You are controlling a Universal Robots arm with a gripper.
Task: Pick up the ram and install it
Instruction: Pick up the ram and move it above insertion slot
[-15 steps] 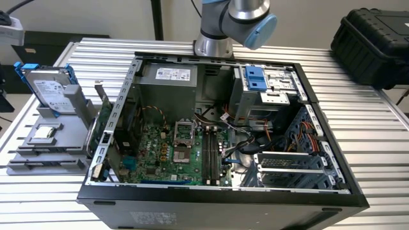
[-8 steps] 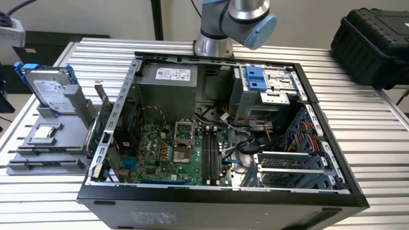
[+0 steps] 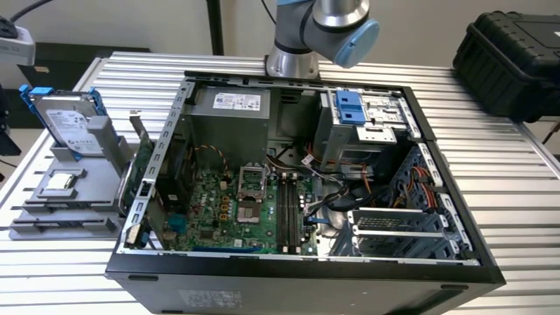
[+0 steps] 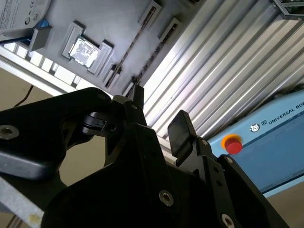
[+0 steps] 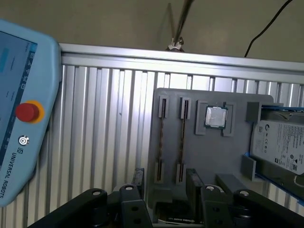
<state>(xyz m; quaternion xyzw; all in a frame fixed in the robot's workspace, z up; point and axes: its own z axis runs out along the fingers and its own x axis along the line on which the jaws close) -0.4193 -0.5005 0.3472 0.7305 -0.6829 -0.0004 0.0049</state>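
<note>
Fingers (image 5: 192, 184) of the gripper (image 5: 165, 172) stand apart and empty at one edge of the gray tray (image 5: 237, 156). The ram (image 5: 181, 137) seems to be a thin strip on edge in a tray groove straight ahead. Its length runs away from the fingertips, across their gap.

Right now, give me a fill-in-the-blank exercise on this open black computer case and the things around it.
1. The silver hard drive in its blue frame stands on the exterior view's ___ of the open black computer case.
2. The square silver processor chip lies in a ___ plastic holder.
3. The jaws of the black gripper stand ___, holding nothing.
4. The round red button sits on a pale ___ pendant.
Missing words: left; grey; open; blue.
</note>
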